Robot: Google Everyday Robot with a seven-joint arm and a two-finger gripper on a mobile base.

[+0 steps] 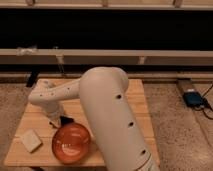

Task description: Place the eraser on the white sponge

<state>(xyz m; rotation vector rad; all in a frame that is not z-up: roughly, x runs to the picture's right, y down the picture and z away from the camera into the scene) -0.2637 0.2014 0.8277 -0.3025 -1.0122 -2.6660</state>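
Note:
The white sponge [31,140] lies on the wooden table [137,107] near its front left corner. My gripper [59,120] hangs down from the white arm's wrist [46,97], right of the sponge and just above the far rim of the orange plate [72,143]. A small dark shape [65,120] shows at the gripper's tip. I cannot tell whether it is the eraser or part of the gripper. No eraser shows lying elsewhere on the table.
My bulky white arm [112,117] covers the table's middle. A dark object [32,79] stands at the table's back left edge. A blue device [193,98] lies on the floor at the right. A dark wall with a ledge runs behind.

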